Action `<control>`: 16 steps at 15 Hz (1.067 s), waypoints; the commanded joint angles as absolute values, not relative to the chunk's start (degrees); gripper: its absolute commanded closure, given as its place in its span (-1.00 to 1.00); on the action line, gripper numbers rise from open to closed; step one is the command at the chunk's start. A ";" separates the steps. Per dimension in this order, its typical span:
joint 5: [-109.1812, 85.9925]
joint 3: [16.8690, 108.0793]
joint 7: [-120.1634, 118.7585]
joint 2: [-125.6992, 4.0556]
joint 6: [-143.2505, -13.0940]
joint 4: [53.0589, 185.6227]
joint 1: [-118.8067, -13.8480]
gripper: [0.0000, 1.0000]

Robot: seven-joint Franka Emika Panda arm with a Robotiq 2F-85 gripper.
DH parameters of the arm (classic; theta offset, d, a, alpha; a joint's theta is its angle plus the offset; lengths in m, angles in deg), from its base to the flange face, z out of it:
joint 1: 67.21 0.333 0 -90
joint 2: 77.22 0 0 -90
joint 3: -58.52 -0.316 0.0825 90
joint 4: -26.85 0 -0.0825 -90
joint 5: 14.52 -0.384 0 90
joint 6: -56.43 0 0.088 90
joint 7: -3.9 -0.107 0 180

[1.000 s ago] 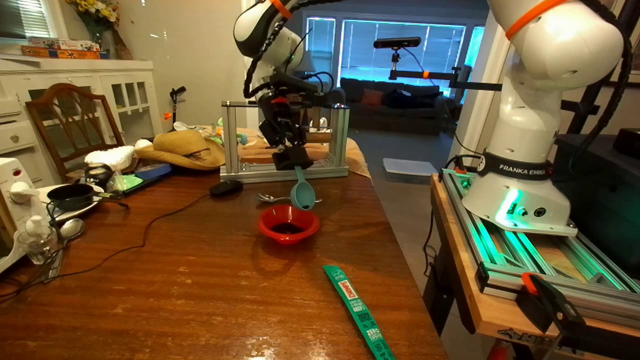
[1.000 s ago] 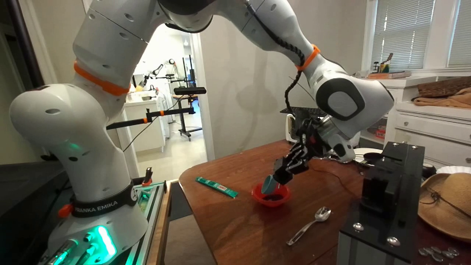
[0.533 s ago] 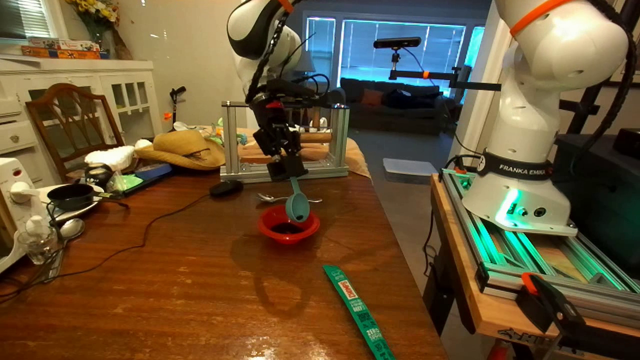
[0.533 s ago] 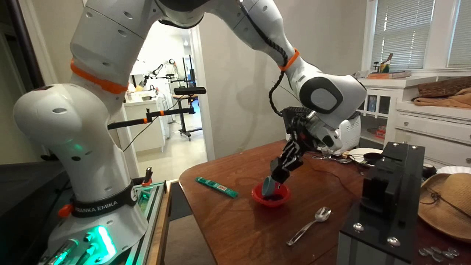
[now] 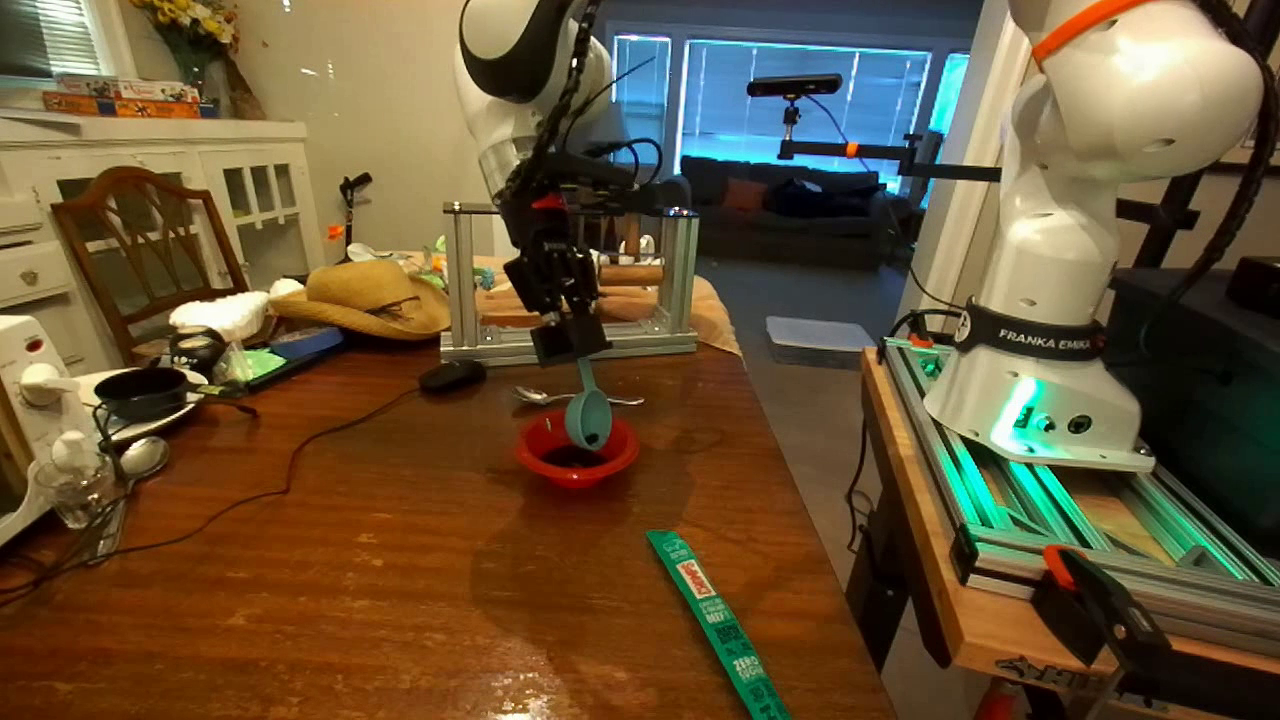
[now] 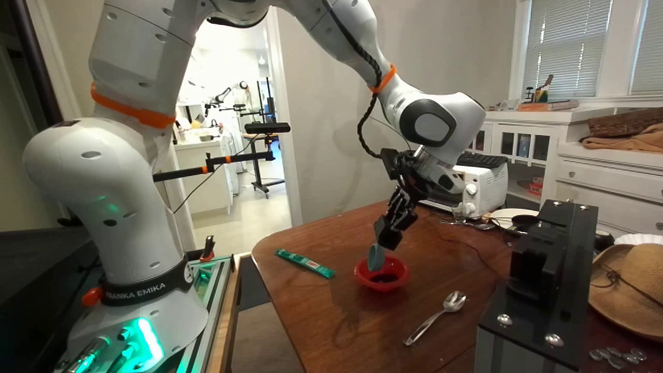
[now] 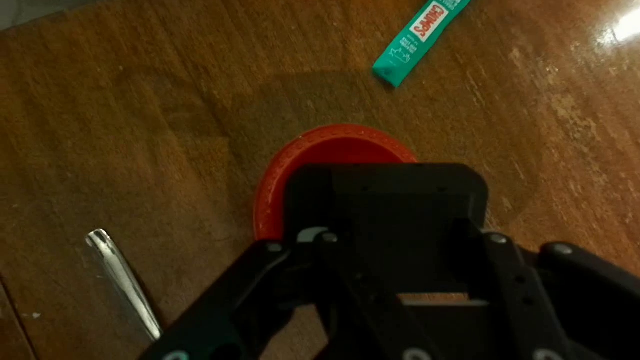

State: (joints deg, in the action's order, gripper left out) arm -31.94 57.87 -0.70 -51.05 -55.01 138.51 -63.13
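My gripper is shut on a black block, which also shows in the wrist view. A teal ladle hangs from the block, tilted, with a dark spot low in its cup. In both exterior views the ladle overlaps the red bowl; I cannot tell whether it touches the bowl. The bowl stands on the wooden table with something dark inside. In the wrist view the block hides much of the bowl, and only a sliver of the ladle shows.
A silver serving spoon and a green snack stick lie near the bowl. A metal frame stands behind the gripper. A computer mouse, a straw hat and a black pan are also on the table.
The gripper has moved a little sideways, staying at about the same height. The gripper and wrist have swung to a steeper, more upright angle. The bowl has not moved.
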 commanded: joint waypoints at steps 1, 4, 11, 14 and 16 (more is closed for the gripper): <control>-29.36 57.24 -1.59 -55.98 -62.03 144.59 -62.43 0.55; -28.25 56.43 -0.91 -57.92 -67.22 147.54 -61.99 0.55; -27.87 54.07 -1.53 -62.01 -79.70 155.02 -60.89 0.55; -26.79 53.87 -2.63 -63.37 -85.45 158.07 -60.24 0.55; -26.69 53.57 -2.98 -64.14 -88.19 159.69 -59.97 0.55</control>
